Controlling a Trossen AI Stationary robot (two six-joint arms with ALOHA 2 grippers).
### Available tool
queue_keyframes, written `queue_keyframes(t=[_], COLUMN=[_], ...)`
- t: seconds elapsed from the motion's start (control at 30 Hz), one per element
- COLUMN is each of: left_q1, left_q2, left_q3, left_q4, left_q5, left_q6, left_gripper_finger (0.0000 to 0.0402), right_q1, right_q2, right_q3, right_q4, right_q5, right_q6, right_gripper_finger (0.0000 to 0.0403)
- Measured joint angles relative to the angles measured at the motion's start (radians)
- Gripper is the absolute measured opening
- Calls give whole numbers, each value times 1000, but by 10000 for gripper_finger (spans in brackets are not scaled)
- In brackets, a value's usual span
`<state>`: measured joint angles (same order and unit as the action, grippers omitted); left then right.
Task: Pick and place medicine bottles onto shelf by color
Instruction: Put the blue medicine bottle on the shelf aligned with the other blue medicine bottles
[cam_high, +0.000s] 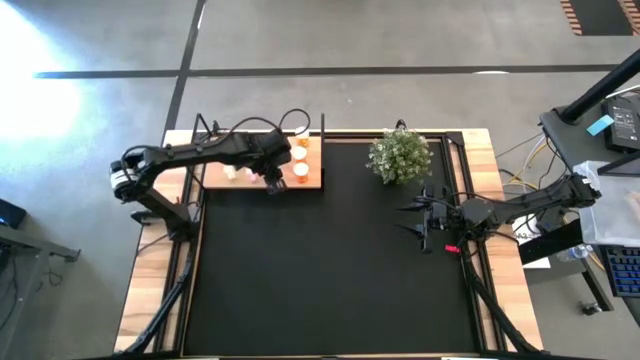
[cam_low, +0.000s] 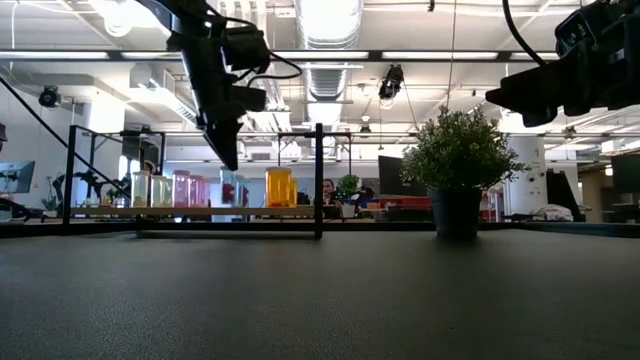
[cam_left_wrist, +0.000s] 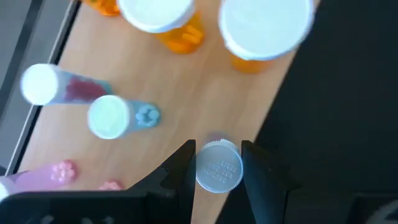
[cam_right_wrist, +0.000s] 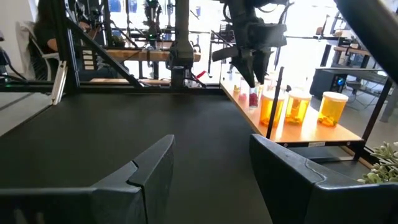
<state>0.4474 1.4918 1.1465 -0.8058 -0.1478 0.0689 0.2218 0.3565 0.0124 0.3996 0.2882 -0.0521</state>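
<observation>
The light-wood shelf (cam_high: 215, 178) stands at the mat's far left with medicine bottles upright on it: orange ones (cam_left_wrist: 165, 18) (cam_left_wrist: 264, 31), a red one (cam_left_wrist: 74, 90), a blue one (cam_left_wrist: 143, 116) and pink ones (cam_left_wrist: 59, 171). My left gripper (cam_high: 272, 178) (cam_left_wrist: 217, 171) hangs over the shelf's right part, pointing down, shut on a small white-capped bottle (cam_left_wrist: 219, 167). My right gripper (cam_high: 415, 218) (cam_right_wrist: 211, 168) waits level at the mat's right side, open, with nothing between its fingers. My left gripper pinches the small bottle's white cap (cam_left_wrist: 219, 180) between its two fingers, coming from above and slanting down. The bottle stands upright under the fingers, near the shelf's edge beside the black mat. Whether its bottom rests on the board, I cannot tell.
A green potted plant (cam_high: 400, 155) (cam_low: 460, 160) stands at the far right of the black mat (cam_high: 320, 270). Thin black posts (cam_low: 318, 180) rise at the shelf's edges. People and desks show in the room beyond the table.
</observation>
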Motion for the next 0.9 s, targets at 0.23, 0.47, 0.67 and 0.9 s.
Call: queue_keyframes(t=[0.23, 0.47, 0.67, 0.9], left_q1=[45, 51, 51, 51], left_q2=[1, 15, 28, 28], left_q3=[2, 2, 5, 5], left_q4=[-7, -14, -10, -10], left_q5=[42, 57, 69, 69], left_q6=[-1, 0, 1, 16], left_gripper_finger=[97, 97, 97, 97], right_q1=[0, 0, 0, 0], right_q2=[0, 0, 0, 0], right_q3=[0, 0, 0, 0], right_q4=[0, 0, 0, 0], right_q5=[0, 0, 0, 0], right_q6=[0, 0, 0, 0], right_gripper_finger=[199, 199, 199, 199])
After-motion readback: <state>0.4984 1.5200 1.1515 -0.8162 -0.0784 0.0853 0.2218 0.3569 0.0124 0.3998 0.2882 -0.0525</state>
